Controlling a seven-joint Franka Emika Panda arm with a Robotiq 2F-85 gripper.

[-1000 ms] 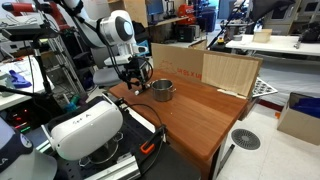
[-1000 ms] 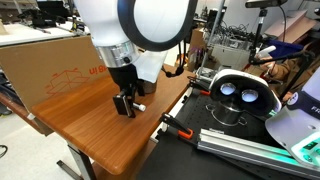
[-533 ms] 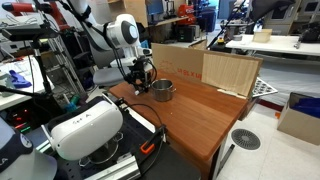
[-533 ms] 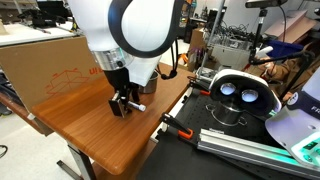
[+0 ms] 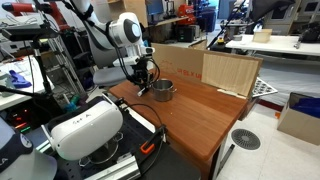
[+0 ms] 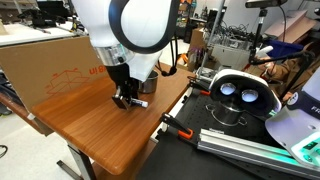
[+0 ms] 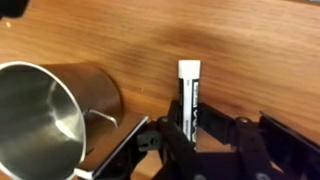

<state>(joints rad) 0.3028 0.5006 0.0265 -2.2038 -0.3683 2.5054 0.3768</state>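
Observation:
A black marker with a white cap [image 7: 190,88] lies on the wooden table [image 7: 240,50], and my gripper [image 7: 193,128] is shut on its black barrel, one finger on each side. The white cap sticks out past the fingertips. A shiny steel cup [image 7: 45,120] stands just beside the gripper, its handle towards the fingers. In both exterior views the gripper [image 5: 146,84] [image 6: 125,99] reaches down to the tabletop, with the steel cup [image 5: 163,91] next to it. The marker [image 6: 141,102] pokes out at the fingers.
A cardboard box [image 5: 185,62] [image 6: 45,65] and a plywood board [image 5: 230,72] stand along the far side of the table. A white headset [image 5: 85,128] [image 6: 235,95] rests off the table's end, near an orange clamp [image 6: 175,128].
The jaws were open a second ago. They have since come down around the marker and closed on its barrel. The cup has not moved.

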